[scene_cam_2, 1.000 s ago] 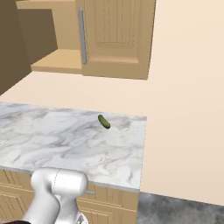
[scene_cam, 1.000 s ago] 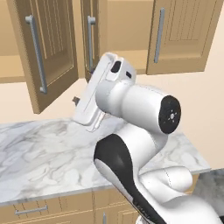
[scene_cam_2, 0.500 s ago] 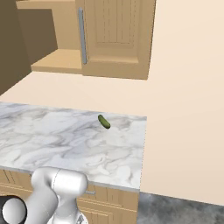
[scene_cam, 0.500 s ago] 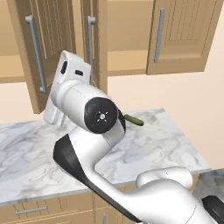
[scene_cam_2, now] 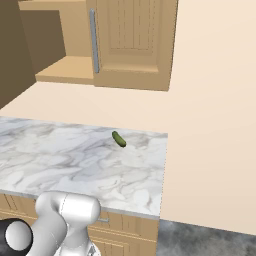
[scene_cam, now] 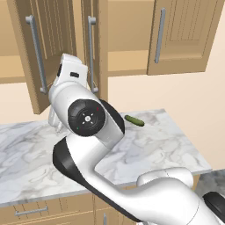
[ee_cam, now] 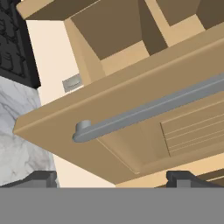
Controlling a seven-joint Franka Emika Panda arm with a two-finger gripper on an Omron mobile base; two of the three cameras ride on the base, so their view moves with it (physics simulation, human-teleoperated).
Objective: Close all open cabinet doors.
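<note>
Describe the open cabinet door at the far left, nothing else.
The open cabinet door is tall, light-tan wood with a recessed grooved panel and a long vertical grey bar handle. It stands swung out from the wall cabinet above the marble counter. In the hand view the gripper is near its lower end, fingertips apart, not visibly touching it.

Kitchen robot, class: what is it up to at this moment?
The white arm has swung up toward the wall cabinets. Two doors stand open: the left door and the one beside it; the right door is shut. The hand is open, close to the left door's bar handle, not touching it. A small pickle lies on the counter.
</note>
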